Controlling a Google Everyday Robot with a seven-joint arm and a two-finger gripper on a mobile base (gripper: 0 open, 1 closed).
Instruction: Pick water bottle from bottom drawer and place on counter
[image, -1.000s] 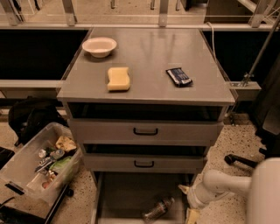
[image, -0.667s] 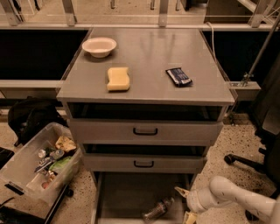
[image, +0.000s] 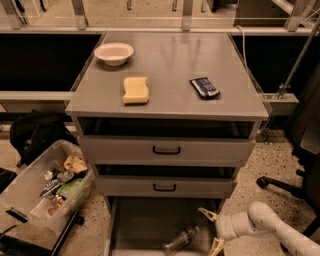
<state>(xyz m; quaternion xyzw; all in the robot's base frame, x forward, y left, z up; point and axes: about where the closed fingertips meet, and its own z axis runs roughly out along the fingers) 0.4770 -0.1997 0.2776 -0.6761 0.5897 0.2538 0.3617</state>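
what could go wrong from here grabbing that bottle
1. The water bottle lies on its side in the bottom drawer, just left of the open gripper; a nudge could roll it away.
2. The middle drawer sits close above, so the lift could clip its front.
3. The counter already holds a sponge, snack packet and bowl; a careless placement might knock one.

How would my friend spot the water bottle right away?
Find the grey metal cabinet and look at its pulled-out bottom drawer near the floor. The water bottle lies on its side on the drawer floor, just beside the robot's open tool. It is the only thing seen in that drawer, clear and crinkly, unlike the yellow sponge and dark packet up on the counter.
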